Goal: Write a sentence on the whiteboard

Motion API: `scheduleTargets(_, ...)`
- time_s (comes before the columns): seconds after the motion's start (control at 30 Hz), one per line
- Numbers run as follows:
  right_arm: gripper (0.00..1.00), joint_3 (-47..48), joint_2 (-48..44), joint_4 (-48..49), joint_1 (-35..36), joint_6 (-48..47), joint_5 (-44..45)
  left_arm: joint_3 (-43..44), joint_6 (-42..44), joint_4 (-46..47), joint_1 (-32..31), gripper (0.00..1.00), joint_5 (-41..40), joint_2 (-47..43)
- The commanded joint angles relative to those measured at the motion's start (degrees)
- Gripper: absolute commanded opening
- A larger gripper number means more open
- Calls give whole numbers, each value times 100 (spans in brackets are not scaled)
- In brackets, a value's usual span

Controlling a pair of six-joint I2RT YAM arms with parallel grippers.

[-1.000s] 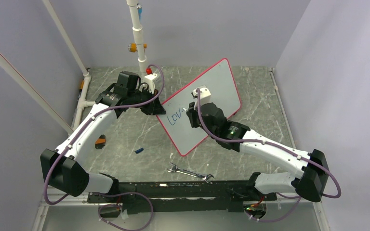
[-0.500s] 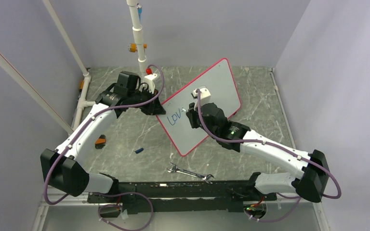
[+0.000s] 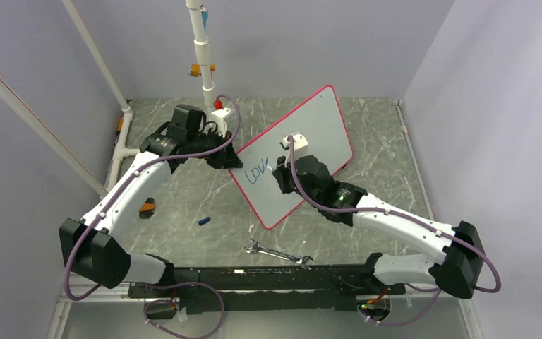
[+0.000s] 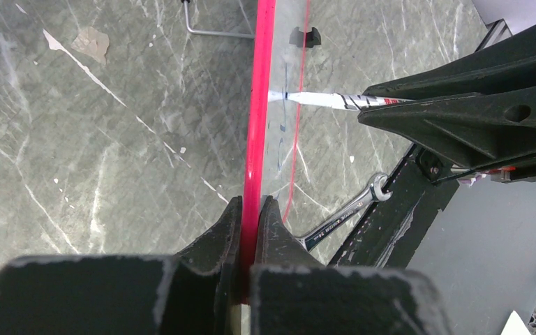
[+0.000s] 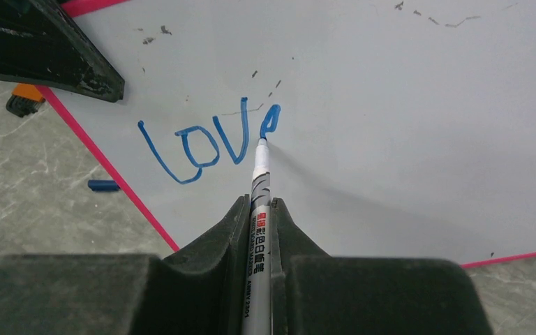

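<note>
We see whiteboard (image 3: 321, 120) tilted up mid-table, L gripper (image 4: 250, 208) pinched tight on its red rim. Board looks thin, stiff, light, slick; rim = best hold, may wobble under pen. R gripper (image 5: 259, 209) clamped on marker (image 5: 261, 174), tip touching sentence (image 5: 202, 143): "LOVe".

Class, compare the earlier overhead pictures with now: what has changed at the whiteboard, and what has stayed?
The right claw, shut on the white marker pen, shifted slightly toward the near edge and added an "e" to the blue handwritten sentence, now "LOVe", on the large white red-rimmed whiteboard. Unchanged: the left claw pinching the board's rim, the board itself, the silver wrench.
</note>
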Motion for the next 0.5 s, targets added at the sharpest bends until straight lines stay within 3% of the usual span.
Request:
scheduleTargets(0.0, 0, -146, -82, 28, -9, 101, 149, -12, 683, -430, 12, 0, -1566, 161)
scheduleTargets(0.47, 0, 470, -54, -173, -212, -122, 495, -21, 691, -432, 12, 0, -1584, 148)
